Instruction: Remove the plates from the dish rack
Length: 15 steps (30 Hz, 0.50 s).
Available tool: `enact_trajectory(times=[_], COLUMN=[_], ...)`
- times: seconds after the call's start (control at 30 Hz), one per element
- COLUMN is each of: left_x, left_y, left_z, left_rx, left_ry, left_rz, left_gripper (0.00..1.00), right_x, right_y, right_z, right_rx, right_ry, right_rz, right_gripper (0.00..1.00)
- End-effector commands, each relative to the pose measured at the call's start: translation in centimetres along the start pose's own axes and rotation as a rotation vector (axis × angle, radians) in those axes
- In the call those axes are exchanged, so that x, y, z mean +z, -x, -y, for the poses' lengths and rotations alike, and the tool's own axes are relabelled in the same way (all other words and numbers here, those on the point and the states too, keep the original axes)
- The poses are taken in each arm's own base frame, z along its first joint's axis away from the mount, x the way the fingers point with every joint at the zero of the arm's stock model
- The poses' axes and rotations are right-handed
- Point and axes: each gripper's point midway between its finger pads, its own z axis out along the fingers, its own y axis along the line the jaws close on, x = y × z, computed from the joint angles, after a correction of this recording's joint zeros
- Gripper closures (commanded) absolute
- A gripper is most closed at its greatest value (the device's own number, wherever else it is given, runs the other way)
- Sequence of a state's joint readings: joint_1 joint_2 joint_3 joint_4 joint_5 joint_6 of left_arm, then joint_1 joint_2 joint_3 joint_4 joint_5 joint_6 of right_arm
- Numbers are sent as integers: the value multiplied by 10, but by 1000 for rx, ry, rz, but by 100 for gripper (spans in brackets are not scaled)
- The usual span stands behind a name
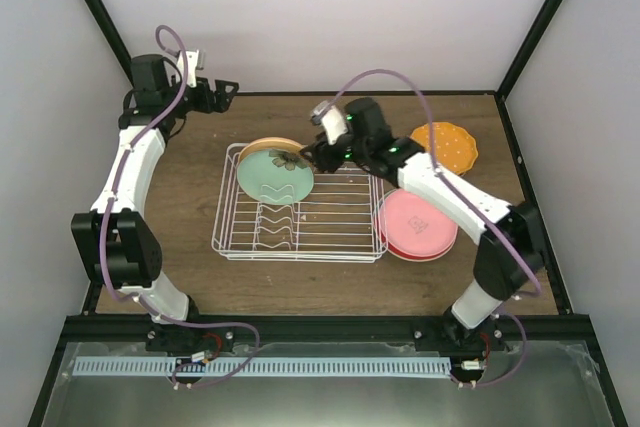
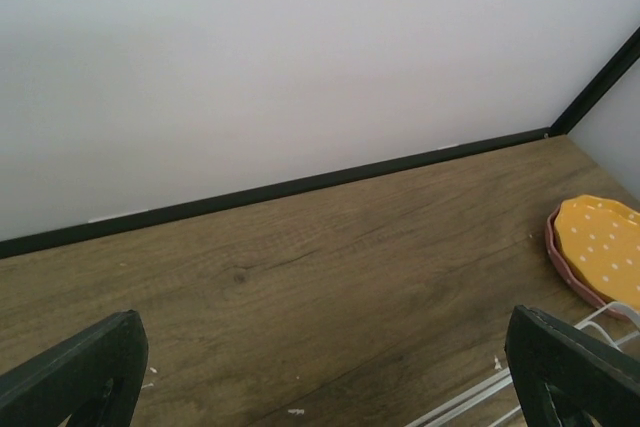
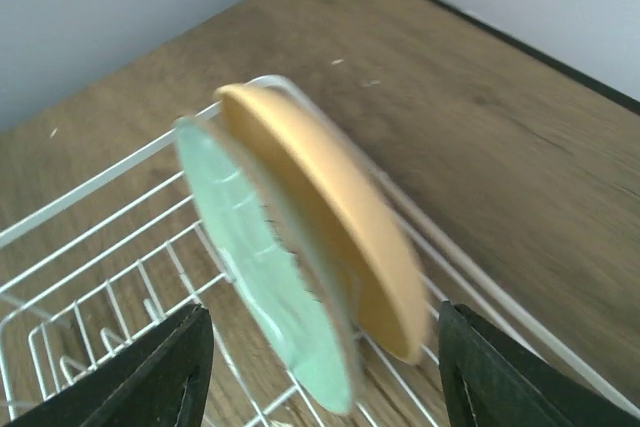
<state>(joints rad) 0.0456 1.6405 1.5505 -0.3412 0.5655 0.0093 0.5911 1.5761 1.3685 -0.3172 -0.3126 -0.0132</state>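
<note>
The white wire dish rack [image 1: 330,237] sits mid-table. Two plates stand on edge at its back left: a teal plate [image 1: 272,175] in front and a pale yellow plate [image 1: 262,146] behind it. Both show close up in the right wrist view, the teal plate [image 3: 270,257] and the yellow plate [image 3: 330,207]. My right gripper [image 1: 312,155] is open just right of their edges, its fingers [image 3: 160,372] wide on either side. A pink plate stack [image 1: 417,224] and a dotted orange plate [image 1: 447,144] lie on the table. My left gripper [image 1: 222,93] is open, at the back left.
The dotted orange plate [image 2: 600,242] on a pink one also shows at the right of the left wrist view, with a rack corner [image 2: 600,322]. Black frame posts and grey walls bound the table at back and sides.
</note>
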Motion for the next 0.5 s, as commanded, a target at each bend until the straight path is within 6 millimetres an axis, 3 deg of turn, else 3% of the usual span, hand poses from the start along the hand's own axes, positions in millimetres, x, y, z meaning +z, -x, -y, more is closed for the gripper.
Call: enact_trajectory(times=[0.0, 0.23, 0.47], left_x=[-11, -11, -9], left_y=[-3, -9, -10], left_z=[8, 9, 9], left_rx=[9, -14, -13], left_ry=[-14, -27, -31], left_rz=[-3, -11, -13], left_gripper=[0, 0, 0], right_x=[22, 51, 62], right_y=[31, 26, 25], right_z=[-46, -51, -46], right_rx=[-297, -347, -385], right_ry=[59, 33, 11], right_rz=[85, 84, 80], right_gripper=[38, 39, 38])
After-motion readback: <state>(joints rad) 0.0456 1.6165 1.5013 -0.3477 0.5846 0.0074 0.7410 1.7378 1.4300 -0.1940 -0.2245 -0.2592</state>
